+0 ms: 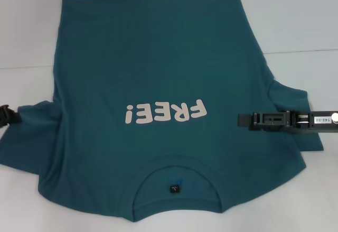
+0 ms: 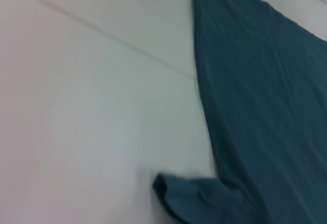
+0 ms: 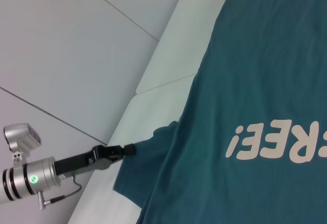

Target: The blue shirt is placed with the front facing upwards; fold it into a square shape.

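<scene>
So the big dark teal-blue short-sleeved cotton shirt [image 1: 158, 84] is lying flat on the white table [image 1: 306, 20], front side up, taking up most of the head view. The pale "FREE!" lettering [image 1: 165, 111] reads upside down from the robot's side, and the collar with its small dark neck label [image 1: 174, 188] is at the near edge, closest to the robot. The hem is at the far end.

The left sleeve is bunched up a bit near the left edge of the table, and the left gripper [image 1: 6, 114] is right there at the sleeve's outer end. In the right wrist view you can see the black tip [image 3: 127, 148] of it touching the edge of the sleeve cloth, with the silver arm behind it hanging out past the table edge. Can't tell from any view whether it's actually pinching the cloth or just resting against it.

The right gripper [image 1: 244, 120] comes in from the right side, low over the right sleeve, black fingers pointing toward the chest lettering. It's wide open, fingers far apart, and it doesn't have any cloth in it.

The left wrist view just shows the shirt's straight side edge [image 2: 204, 106] and a curled bit of sleeve [image 2: 194, 198] on the table.
</scene>
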Robot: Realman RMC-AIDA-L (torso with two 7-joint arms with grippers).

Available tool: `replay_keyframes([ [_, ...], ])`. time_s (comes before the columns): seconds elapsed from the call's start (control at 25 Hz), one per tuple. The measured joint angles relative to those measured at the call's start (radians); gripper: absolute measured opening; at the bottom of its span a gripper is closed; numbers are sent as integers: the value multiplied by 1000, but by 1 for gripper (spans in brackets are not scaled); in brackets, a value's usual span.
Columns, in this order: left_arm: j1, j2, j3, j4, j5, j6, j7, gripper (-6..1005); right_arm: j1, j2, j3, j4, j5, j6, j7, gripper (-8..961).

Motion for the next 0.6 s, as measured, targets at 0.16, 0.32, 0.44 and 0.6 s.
replay_keyframes([
  [0.16,-9,5,0,17,36,-23,-3,31,-4,0,0,0,0,-1,1,818],
  [0.32,-10,6,-2,21,58,-47,-8,31,-5,1,0,0,0,-1,4,818],
  [0.44,-10,7,-1,23,67,-63,-12,31,-2,1,0,0,1,-1,5,818],
  [0.6,-4,4,-1,45,104,-84,-52,31,2,1,0,0,2,-1,6,818],
])
